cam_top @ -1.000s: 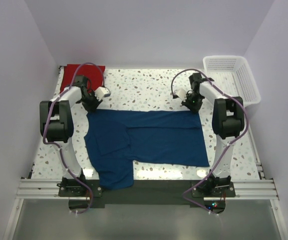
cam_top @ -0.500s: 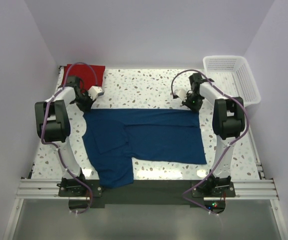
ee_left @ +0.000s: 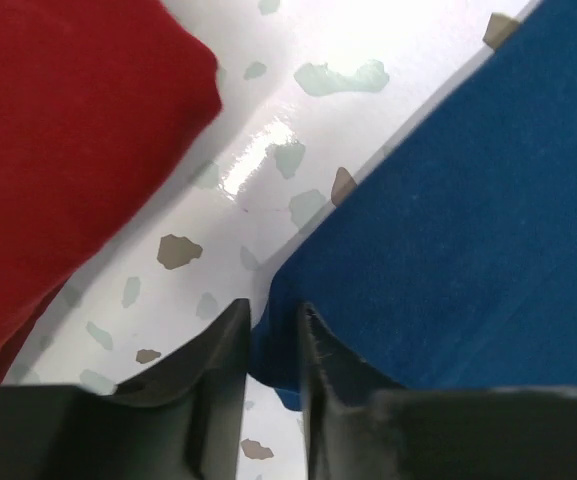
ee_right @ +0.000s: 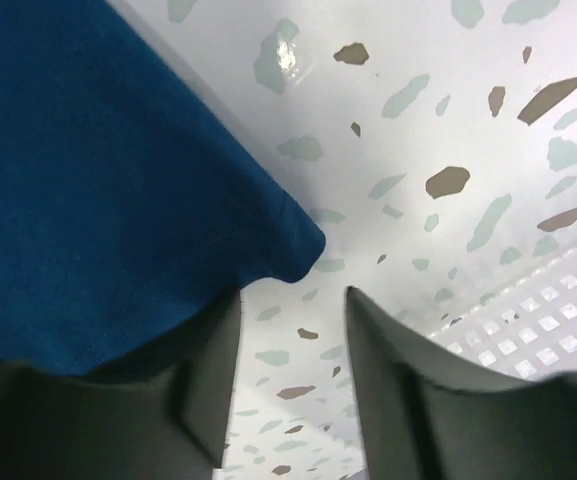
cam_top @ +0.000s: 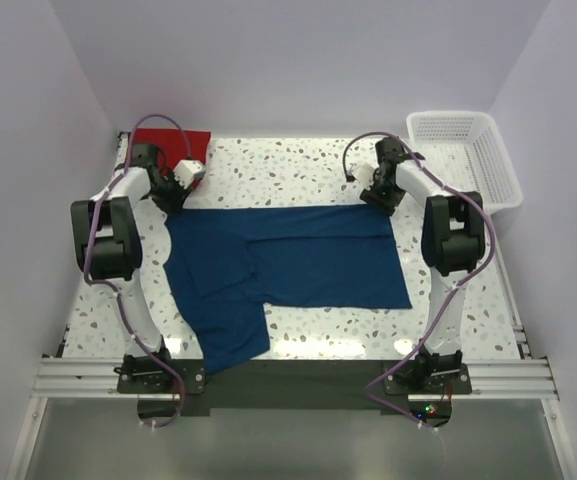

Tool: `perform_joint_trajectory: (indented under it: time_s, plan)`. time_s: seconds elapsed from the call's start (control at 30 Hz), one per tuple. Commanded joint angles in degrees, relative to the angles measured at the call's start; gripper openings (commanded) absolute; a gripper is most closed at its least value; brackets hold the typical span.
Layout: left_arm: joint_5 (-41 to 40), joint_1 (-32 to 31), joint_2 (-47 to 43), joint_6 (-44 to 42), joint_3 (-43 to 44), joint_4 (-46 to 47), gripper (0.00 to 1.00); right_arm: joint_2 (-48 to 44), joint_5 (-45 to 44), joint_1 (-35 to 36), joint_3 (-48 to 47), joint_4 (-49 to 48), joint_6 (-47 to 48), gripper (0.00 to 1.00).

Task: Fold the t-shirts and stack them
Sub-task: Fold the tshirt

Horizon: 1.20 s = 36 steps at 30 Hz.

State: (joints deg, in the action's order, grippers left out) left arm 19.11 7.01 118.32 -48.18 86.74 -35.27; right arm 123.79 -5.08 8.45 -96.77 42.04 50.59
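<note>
The navy t-shirt point(cam_top: 288, 262) has slid farther back on the worktop point(cam_top: 288, 175) and lies flat near the red t-shirt point(cam_top: 173, 142). The right gripper point(ee_right: 290, 295) has released its corner, jaws apart. The left gripper point(ee_left: 273, 318) stands barely parted around its corner. Folding likely follows.

Both arms, left point(cam_top: 138, 310) and right point(cam_top: 446, 310), have slim white links and bulky black joint housings. A purple-grey cable point(cam_top: 163, 120) loops along each one. Each arm stands on a black base point(cam_top: 148, 375) bolted to a silver rail point(cam_top: 78, 375). The left gripper point(ee_left: 273, 310) and the right gripper point(ee_right: 293, 295) have matte dark-grey fingers point(ee_right: 398, 380) with bevelled tips.
</note>
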Motion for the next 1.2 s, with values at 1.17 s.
perform_joint_trajectory:
  time_s: [1.17]
  plan:
    - [-3.2,-29.0,-55.8,-9.7,-49.1,-21.1,0.55,-44.7,7.7,5.5,52.8,8.4,8.0,0.46]
